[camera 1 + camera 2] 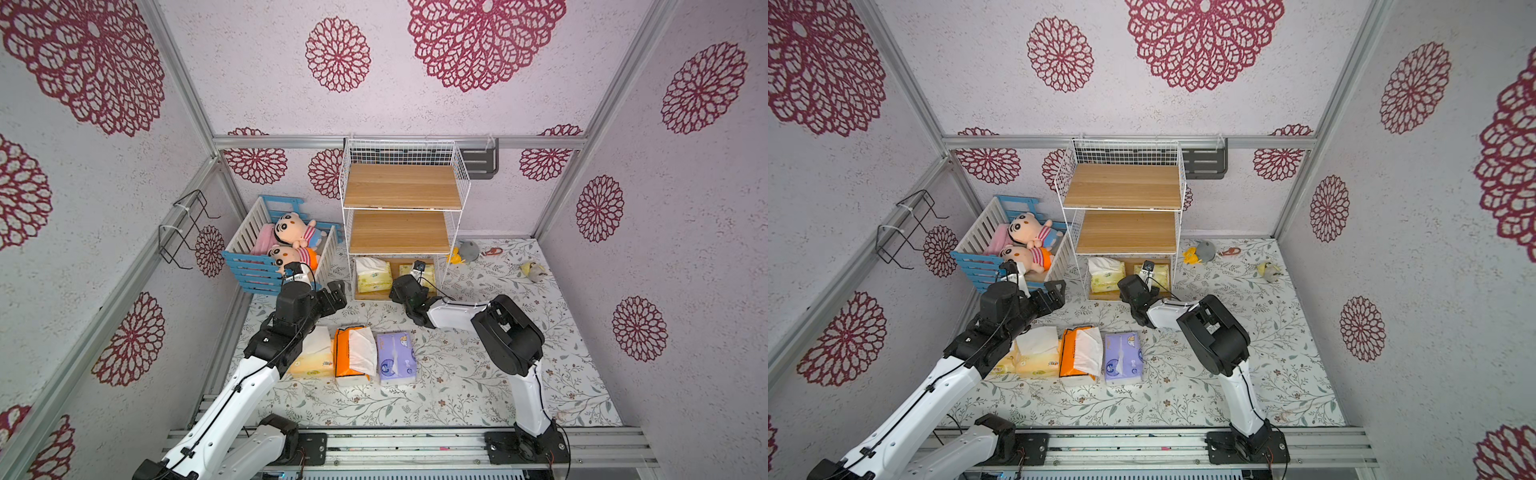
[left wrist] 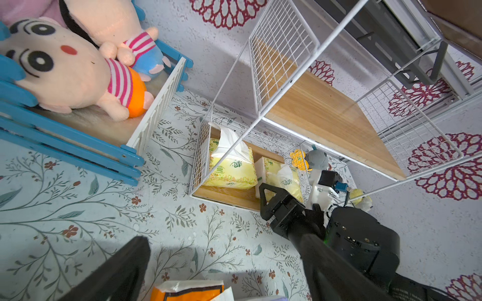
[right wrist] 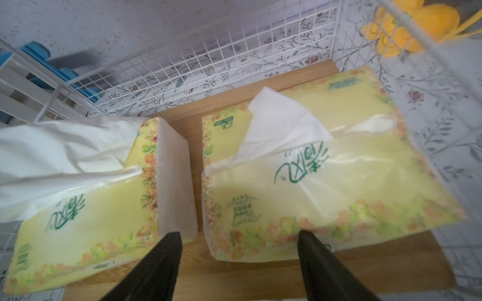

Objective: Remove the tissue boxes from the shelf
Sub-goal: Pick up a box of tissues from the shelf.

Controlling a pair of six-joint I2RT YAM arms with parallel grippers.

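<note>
Nearest the lens: left pincer (image 2: pixel 224 238), at full spread, empty, over the worktop (image 2: pixel 78 208), well short of the shelf (image 2: pixel 326 114). Further right, on the shelf's bottom board: two pale yellow tissue packs, end to end. Right pincer (image 3: pixel 237 232) spread wide, gripping nothing, just before them. First pack (image 3: pixel 86 198) ahead, off its left finger. Second pack (image 3: pixel 326 182) ahead and rightward, long axis along the jaw line, near corner between the fingers. Right arm judged the nearer.

I see bright, even, soft light, faint shadows on the leaf-printed floor mat (image 2: pixel 78 208), sheen on the pale yellow plastic tissue pack (image 3: pixel 339 182), blurred wrist-view edges, and silver aluminium frame rails (image 1: pixel 620 75) splayed by wide-angle distortion.
</note>
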